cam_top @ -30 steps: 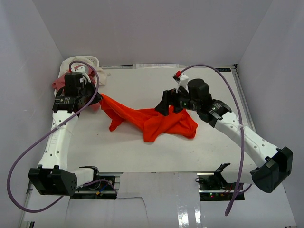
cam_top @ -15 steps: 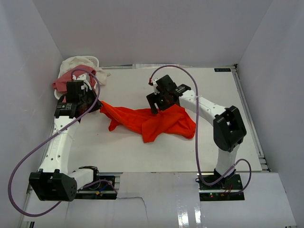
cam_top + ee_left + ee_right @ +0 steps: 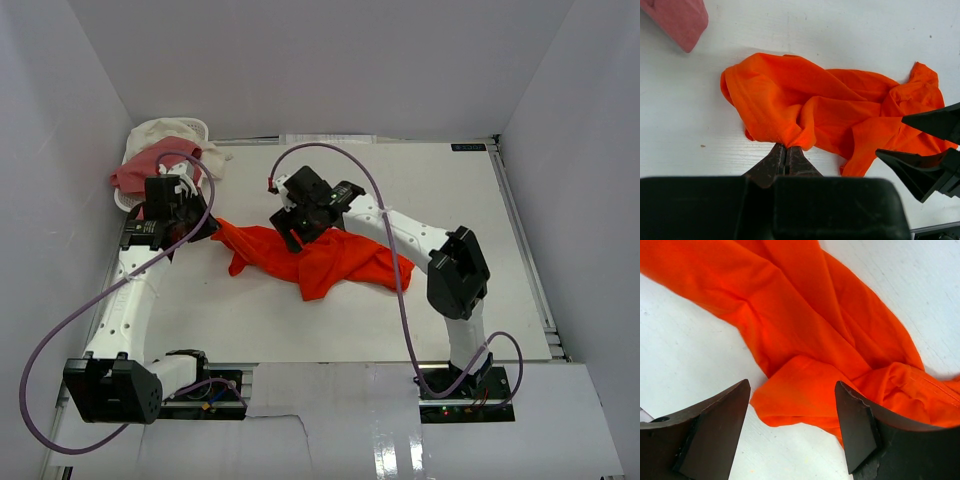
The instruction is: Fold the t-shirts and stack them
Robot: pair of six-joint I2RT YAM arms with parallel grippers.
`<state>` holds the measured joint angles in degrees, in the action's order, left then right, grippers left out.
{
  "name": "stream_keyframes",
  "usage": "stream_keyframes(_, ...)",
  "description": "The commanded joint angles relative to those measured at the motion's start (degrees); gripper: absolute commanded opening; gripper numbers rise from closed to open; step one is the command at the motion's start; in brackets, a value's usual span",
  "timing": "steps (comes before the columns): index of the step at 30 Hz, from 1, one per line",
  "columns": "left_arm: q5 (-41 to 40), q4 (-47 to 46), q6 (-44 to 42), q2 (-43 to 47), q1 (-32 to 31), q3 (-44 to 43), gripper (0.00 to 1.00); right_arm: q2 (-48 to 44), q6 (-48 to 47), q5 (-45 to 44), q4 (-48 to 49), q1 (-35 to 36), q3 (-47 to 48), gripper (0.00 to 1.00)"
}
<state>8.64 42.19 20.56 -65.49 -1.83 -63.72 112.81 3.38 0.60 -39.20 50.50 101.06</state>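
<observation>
Here the left gripper [image 3: 787,150] is clamped tight on a bunched edge of the orange-red t-shirt [image 3: 830,110], which lies crumpled on the table [image 3: 460,200] straight ahead of its fingertips. The right gripper [image 3: 790,420] hangs over the same shirt from the opposite side, jaws spread wide with loose folds lying beneath the gap (whether the tips touch the cloth I cannot tell). Ahead and to the left of the left gripper lies the dusty pink t-shirt [image 3: 140,170], with the cream-white t-shirt [image 3: 165,130] heaped just beyond it.
</observation>
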Motion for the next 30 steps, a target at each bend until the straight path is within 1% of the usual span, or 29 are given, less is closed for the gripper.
stream_keyframes(1,2.1,-1.8,-0.5,1.3,0.3,1.3,0.00,3.6,-1.1,-3.7,-4.8,2.1,5.3,0.75)
stream_keyframes(5,2.4,-2.0,-0.7,1.2,0.3,1.5,0.00,7.1,-0.7,-7.8,-8.3,3.8,9.1,0.74)
stream_keyframes(12,2.3,-2.1,-1.0,1.2,0.3,1.4,0.00,12.7,0.0,-11.2,-12.9,5.4,14.3,0.73)
stream_keyframes(17,2.5,-2.4,-1.1,1.1,0.3,1.5,0.00,14.6,0.1,-14.3,-14.2,6.2,15.0,0.73)
stream_keyframes(21,2.6,-2.3,-1.3,0.9,0.3,1.4,0.00,15.6,0.2,-14.8,-14.6,6.3,14.9,0.73)
stream_keyframes(24,2.8,-2.4,-1.3,0.8,0.3,1.4,0.00,16.1,0.3,-16.0,-14.9,6.3,14.9,0.71)
stream_keyframes(26,2.9,-2.5,-1.3,0.8,0.3,1.5,0.00,16.3,0.5,-17.6,-15.7,6.3,15.2,0.63)
stream_keyframes(27,3.0,-2.6,-1.2,0.7,0.3,1.4,0.00,16.3,0.6,-18.2,-16.0,6.3,15.3,0.56)
stream_keyframes(28,3.0,-2.6,-1.2,0.7,0.3,1.5,0.00,16.1,0.7,-18.8,-16.2,6.3,15.3,0.43)
stream_keyframes(30,3.2,-2.6,-1.3,0.7,0.3,1.5,0.00,15.1,1.1,-20.1,-16.2,6.3,14.9,0.30)
